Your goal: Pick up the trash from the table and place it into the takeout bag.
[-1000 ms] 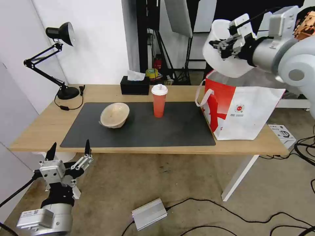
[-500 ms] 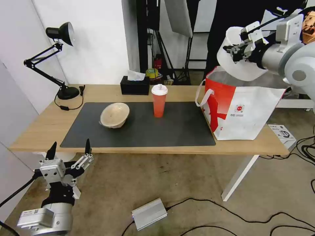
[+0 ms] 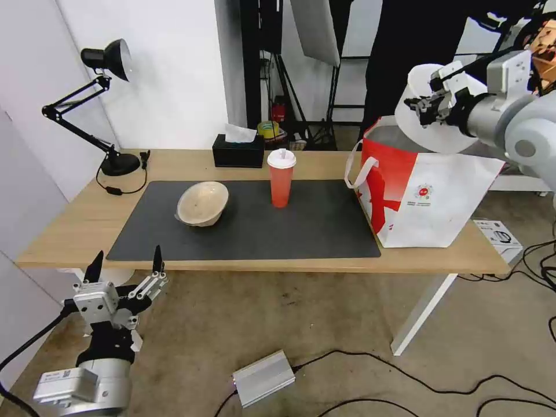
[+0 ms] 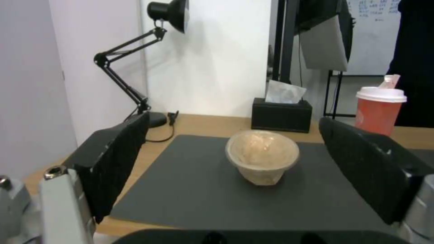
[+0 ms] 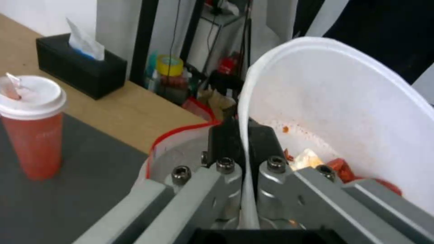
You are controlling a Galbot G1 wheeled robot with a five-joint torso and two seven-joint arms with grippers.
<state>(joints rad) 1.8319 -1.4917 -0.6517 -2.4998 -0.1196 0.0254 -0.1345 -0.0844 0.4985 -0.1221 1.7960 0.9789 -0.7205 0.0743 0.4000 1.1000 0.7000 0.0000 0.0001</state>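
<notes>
While my right pincer (image 3: 421, 105) hangs high over the open mouth of the takeout bag (image 3: 425, 197), it is clenched on the rim of the white bowl (image 3: 431, 124), one finger inside the wall and one outside. The bowl is tilted, clear of the bag, and in the right wrist view red chili scraps (image 5: 343, 167) lie against its inner wall.

Item: takeout bag, white and red, foil-lined, standing upright on the right end of the worktop (image 3: 75, 220), just beside the right edge of the grey mat (image 3: 324, 231). One white strap handle (image 3: 354, 168) droops on the side facing the mat.

Item: red cup (image 3: 281, 177), white lid, upright on the mat near its far edge, well apart from the bag.

Item: beige bowl (image 3: 202, 202), on the mat to the left of the cup, upright on its base with the opening facing up.

Item: black tissue box (image 3: 238, 152), on bare wood behind the cup.

Item: black desk lamp (image 3: 95, 104), far left corner of the worktop.

Item: my left pincer (image 3: 124, 271), released, fingers spread wide, held low in front of the worktop's near edge, facing the beige bowl and touching nothing.
</notes>
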